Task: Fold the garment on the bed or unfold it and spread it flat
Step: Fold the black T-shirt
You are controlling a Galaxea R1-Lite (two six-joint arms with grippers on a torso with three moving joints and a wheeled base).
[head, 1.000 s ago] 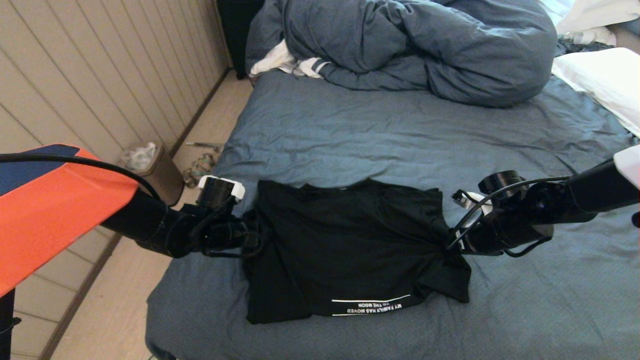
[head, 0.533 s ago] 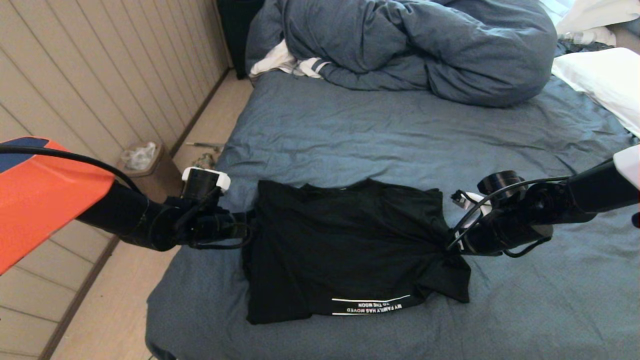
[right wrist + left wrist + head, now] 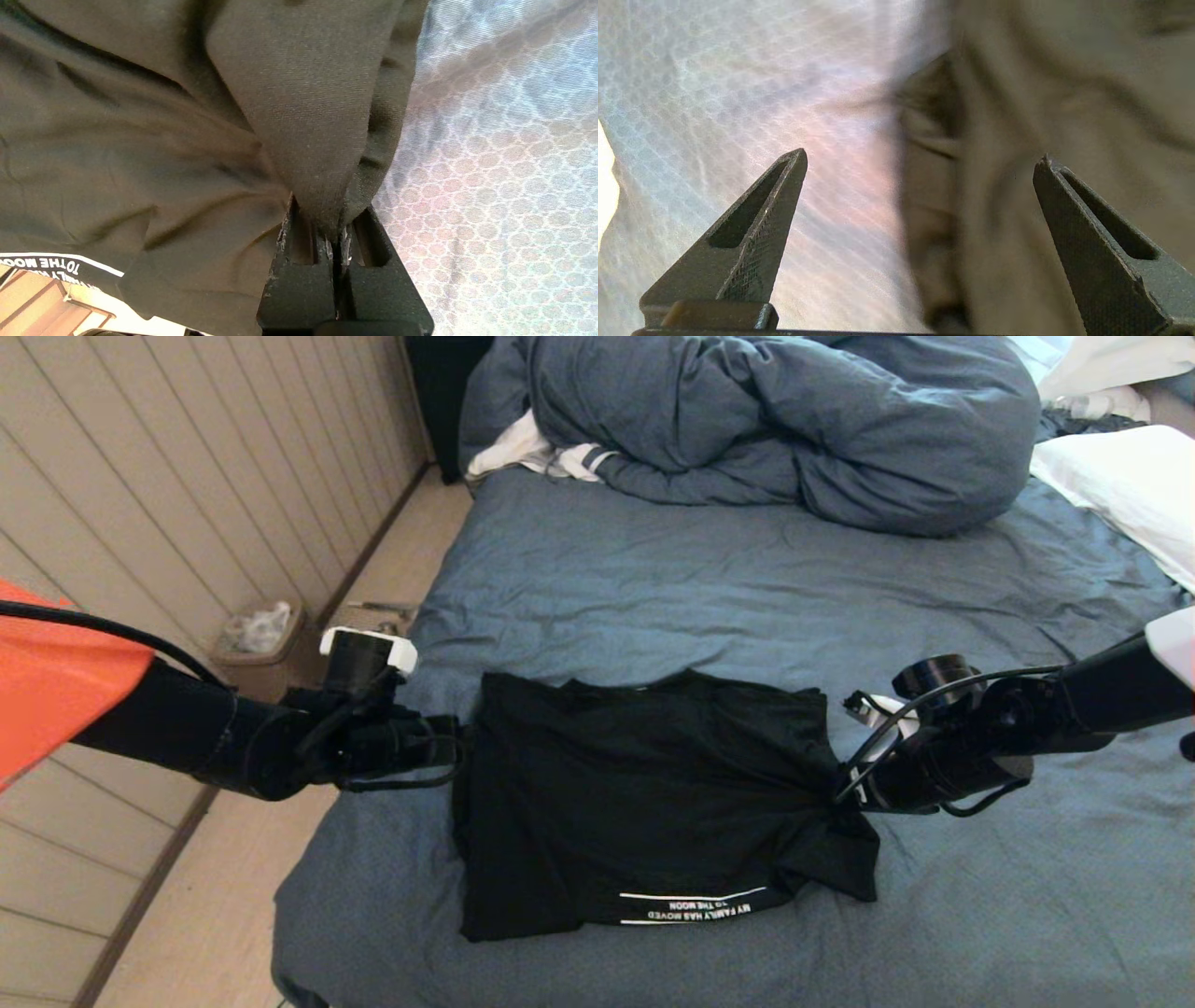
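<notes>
The black T-shirt [image 3: 644, 803] lies folded on the slate-blue bed [image 3: 709, 588], with white lettering along its near edge. My left gripper [image 3: 462, 747] is open at the shirt's left edge; in the left wrist view [image 3: 920, 161] its fingers stand wide apart over the sheet and the shirt's edge [image 3: 1017, 140], gripping nothing. My right gripper [image 3: 836, 793] is shut on a bunched fold at the shirt's right edge. In the right wrist view the jaws [image 3: 337, 212] are pinched on the black fabric [image 3: 308, 107].
The bunched blue-grey duvet [image 3: 766, 420] fills the far end of the bed, with white striped cloth [image 3: 532, 453] under it and white pillows [image 3: 1125, 485] at the far right. A bin [image 3: 266, 644] stands on the floor to the left, beside the panelled wall.
My left arm has drawn back leftward and away from the shirt's left edge. The right gripper and the shirt have stayed put.
</notes>
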